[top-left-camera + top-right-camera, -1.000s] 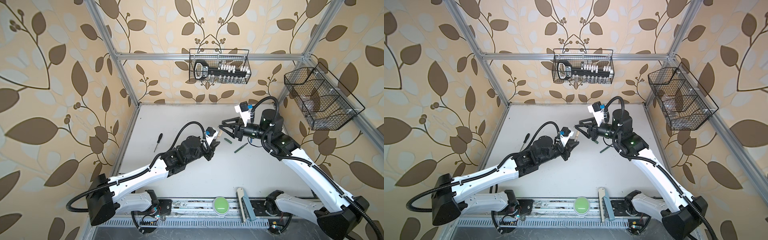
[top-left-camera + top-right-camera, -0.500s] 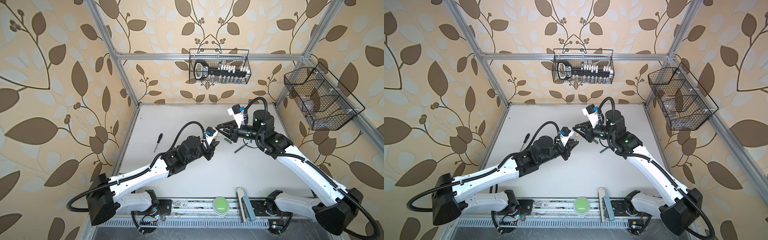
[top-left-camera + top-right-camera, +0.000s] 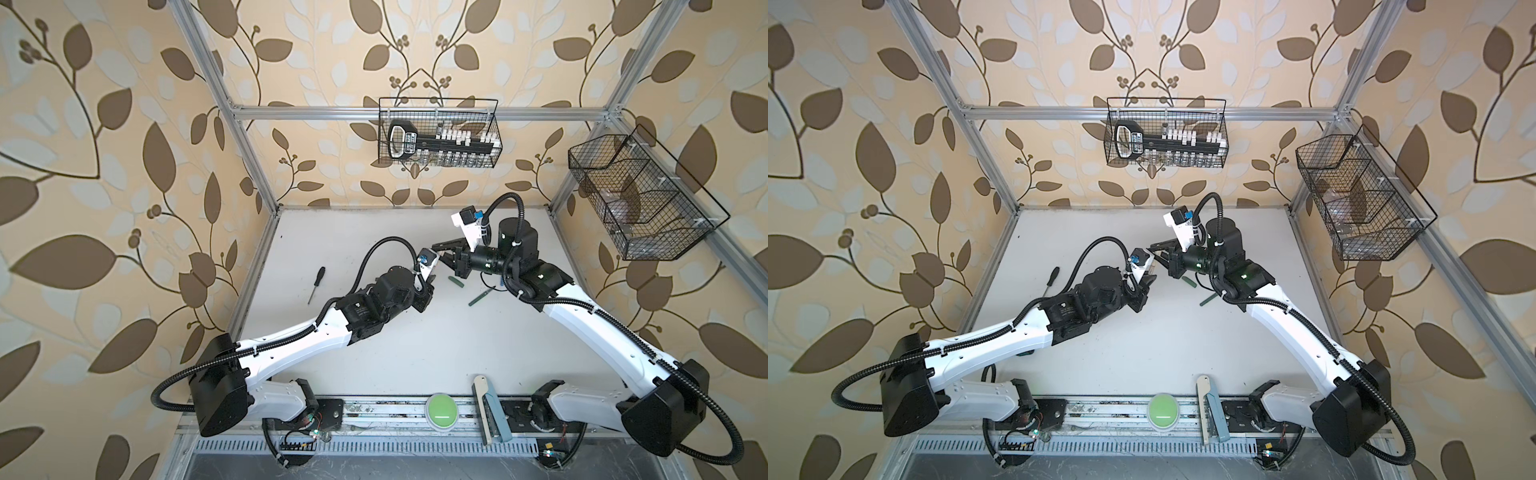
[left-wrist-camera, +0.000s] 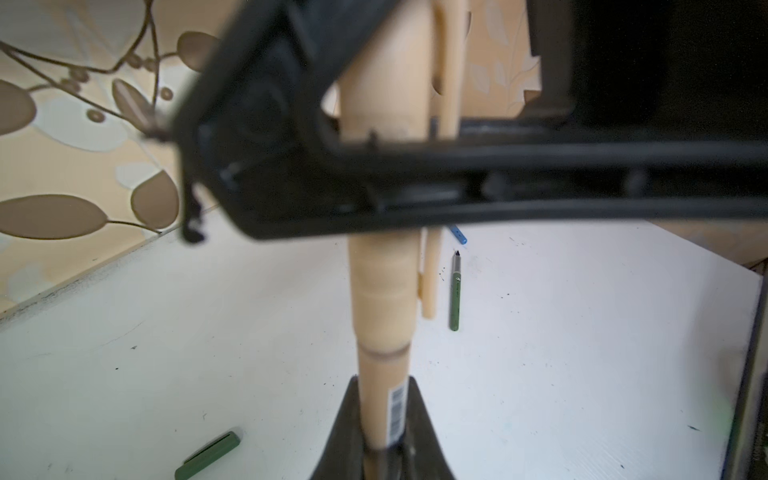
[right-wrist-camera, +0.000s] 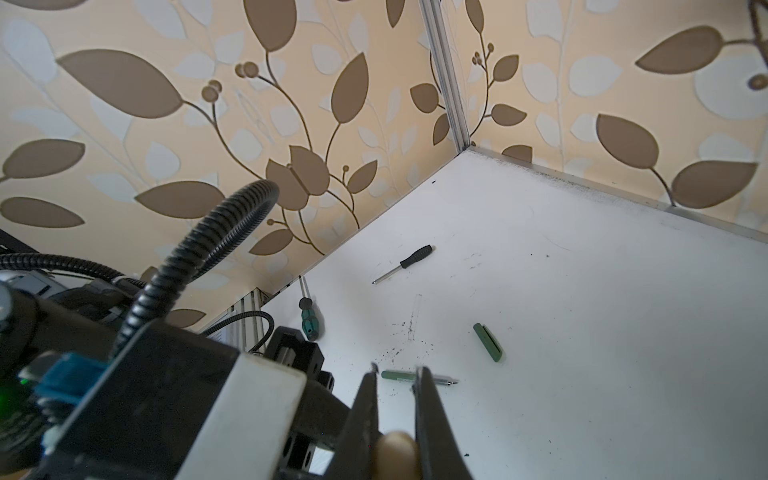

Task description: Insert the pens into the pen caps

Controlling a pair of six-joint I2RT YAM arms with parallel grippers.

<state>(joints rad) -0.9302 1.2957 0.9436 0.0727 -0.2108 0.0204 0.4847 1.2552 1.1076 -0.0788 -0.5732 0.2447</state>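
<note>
**Seating the beige cap**

A screwdriver (image 3: 316, 283) lies apart at the left of the desk (image 3: 415, 353). Mid-desk, the left gripper (image 4: 382, 388) pinches the beige pen (image 4: 382, 324) by its tail, above the desk. The beige cap (image 4: 386, 95) sits over its tip, nipped by the right gripper (image 5: 397, 368). Best to push straight along the pen, both grips firm, until the seam closes; tilt could jam it. A green cap (image 3: 456, 281) and green pen (image 3: 480, 297) lie on the desk further right.
</note>
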